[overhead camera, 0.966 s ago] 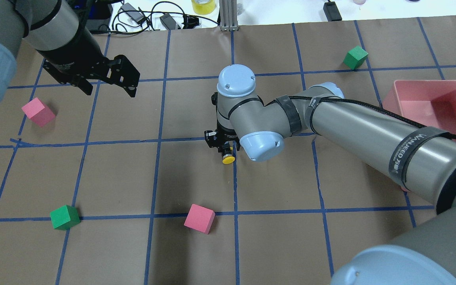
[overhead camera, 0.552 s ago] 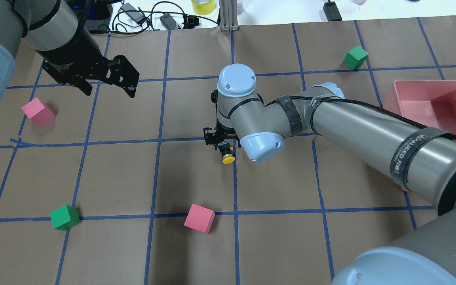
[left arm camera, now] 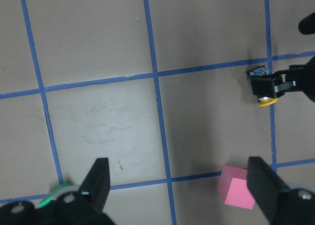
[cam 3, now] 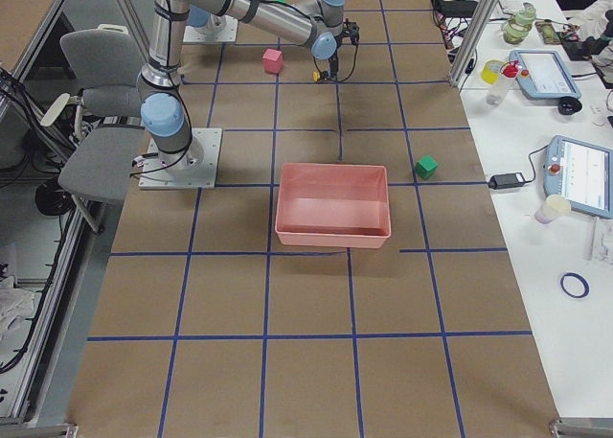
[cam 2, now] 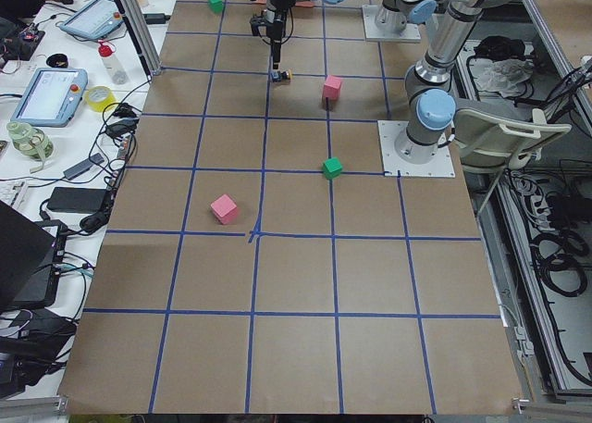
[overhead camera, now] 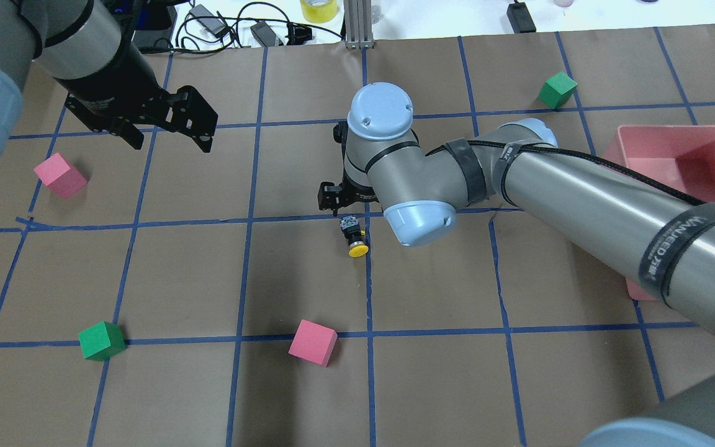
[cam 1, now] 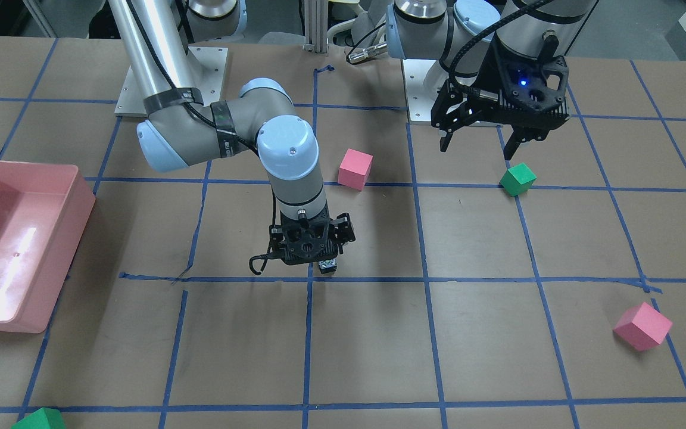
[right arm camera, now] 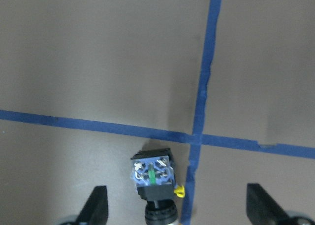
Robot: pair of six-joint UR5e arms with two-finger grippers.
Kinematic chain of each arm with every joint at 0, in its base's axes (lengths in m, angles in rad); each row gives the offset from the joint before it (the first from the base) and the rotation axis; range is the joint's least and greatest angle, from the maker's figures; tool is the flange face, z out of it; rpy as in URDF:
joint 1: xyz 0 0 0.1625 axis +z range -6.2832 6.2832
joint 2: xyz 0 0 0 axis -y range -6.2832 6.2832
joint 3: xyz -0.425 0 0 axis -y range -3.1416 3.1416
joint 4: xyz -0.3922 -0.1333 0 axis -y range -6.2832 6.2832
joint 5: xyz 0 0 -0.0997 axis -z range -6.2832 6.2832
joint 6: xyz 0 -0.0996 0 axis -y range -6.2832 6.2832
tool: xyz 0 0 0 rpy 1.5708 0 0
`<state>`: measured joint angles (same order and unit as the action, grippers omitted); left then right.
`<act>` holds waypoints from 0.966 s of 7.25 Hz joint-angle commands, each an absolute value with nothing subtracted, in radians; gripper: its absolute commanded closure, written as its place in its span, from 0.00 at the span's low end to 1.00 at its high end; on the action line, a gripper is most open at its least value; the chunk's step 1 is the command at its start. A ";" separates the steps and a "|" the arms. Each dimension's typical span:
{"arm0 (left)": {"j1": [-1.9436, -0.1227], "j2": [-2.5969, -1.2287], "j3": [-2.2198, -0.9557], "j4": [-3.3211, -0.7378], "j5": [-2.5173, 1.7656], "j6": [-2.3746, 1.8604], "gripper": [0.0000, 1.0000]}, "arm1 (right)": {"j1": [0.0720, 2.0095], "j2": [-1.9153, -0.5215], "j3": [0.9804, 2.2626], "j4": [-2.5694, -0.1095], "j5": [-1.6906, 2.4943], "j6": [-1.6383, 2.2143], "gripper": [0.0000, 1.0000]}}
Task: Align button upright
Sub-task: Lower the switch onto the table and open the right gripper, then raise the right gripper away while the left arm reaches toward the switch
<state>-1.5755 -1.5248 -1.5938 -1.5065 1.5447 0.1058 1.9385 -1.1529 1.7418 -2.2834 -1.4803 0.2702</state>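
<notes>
The button is not upright. It lies on its side on the brown paper of the table, just beside a crossing of blue tape lines, with its yellow cap toward the robot and its blocky base toward the far edge. From the right wrist camera you look onto the blue end face of the base, with the black neck running off below it. The right gripper hangs straight over it, pointing down. Its fingers are spread wide with the button between them, closer to one finger than the other. Neither finger touches it, so this gripper holds nothing. The right arm reaches in across the middle of the table to get there. Well off to the side, the left gripper hangs in the air above the paper. Its fingers are also far apart, with bare table, tape and a pink cube showing in the gap. Nearest the button on the robot's side is a pink cube, and a green cube sits further along the same tape line. A second pink cube rests below and to the outside of the left gripper. Another green cube sits near the far edge. A pink bin stands at the right end of the table, partly behind the right arm.
</notes>
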 commanded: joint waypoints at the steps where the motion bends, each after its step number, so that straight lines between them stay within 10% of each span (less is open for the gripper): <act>1: -1.575 -1.525 -1.594 -1.512 1.546 0.106 0.00 | 1.826 -1.256 1.726 -2.130 -1.508 0.218 0.00; 7: -1.667 -1.594 -1.658 -1.494 1.540 0.059 0.00 | 1.622 -1.405 1.393 -1.611 -1.549 0.156 0.00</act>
